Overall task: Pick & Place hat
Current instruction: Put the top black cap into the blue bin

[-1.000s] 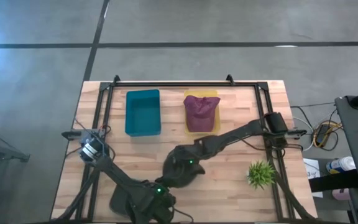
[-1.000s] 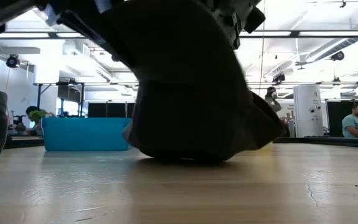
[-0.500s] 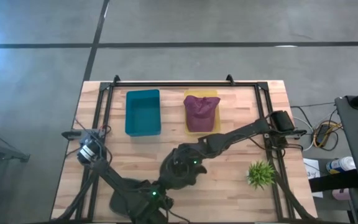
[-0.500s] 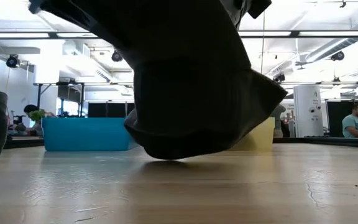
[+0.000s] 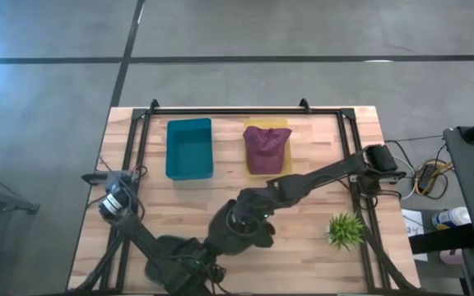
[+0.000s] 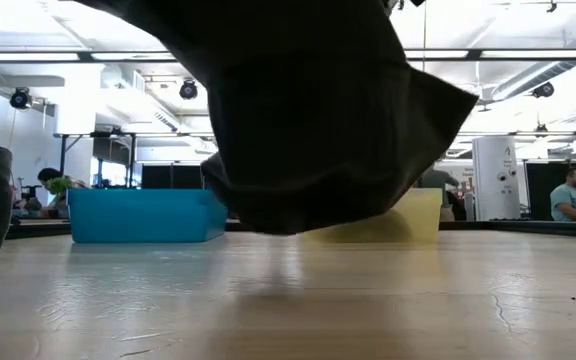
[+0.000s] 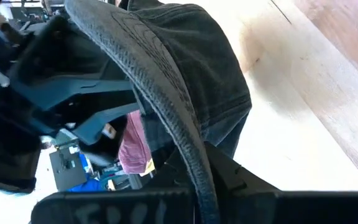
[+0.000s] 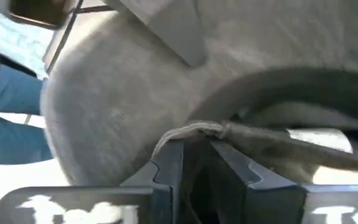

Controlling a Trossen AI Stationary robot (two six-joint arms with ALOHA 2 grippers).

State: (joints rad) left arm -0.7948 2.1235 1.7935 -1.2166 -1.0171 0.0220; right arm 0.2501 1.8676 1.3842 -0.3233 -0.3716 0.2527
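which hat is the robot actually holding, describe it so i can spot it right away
Start at the wooden table and find its near-middle, where the two dark arms meet. The dark hat hangs there, off the surface, pinched in the right pincer. Unlike the maroon hat lying on the yellow tray, it is near-black and airborne.

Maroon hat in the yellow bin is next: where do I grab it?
Probably the bunched crown of the maroon hat, from straight above: it lies slumped inside the yellow bin, whose walls block a sideways approach. The right gripper is shut on the dark hat; the left gripper is too.
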